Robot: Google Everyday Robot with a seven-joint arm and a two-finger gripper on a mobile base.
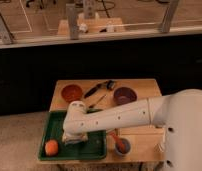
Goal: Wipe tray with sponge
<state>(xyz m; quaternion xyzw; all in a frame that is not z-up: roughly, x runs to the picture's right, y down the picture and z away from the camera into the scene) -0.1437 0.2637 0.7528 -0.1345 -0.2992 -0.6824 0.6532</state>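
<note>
The dark-green tray [96,150] lies on the front left of the wooden table. My white arm reaches in from the right and bends down over the tray. The gripper [74,138] points down onto the tray's floor, left of its middle. A pale greyish block, the sponge [70,141], shows at the gripper's tip against the tray floor, mostly hidden by the wrist. An orange ball [51,147] lies in the tray's front left corner, just left of the gripper.
An orange-brown bowl [72,92] and a dark purple bowl [125,95] stand at the back of the table [144,135]. A black utensil [98,89] lies between them. A small bowl with an orange item [121,146] stands just right of the tray.
</note>
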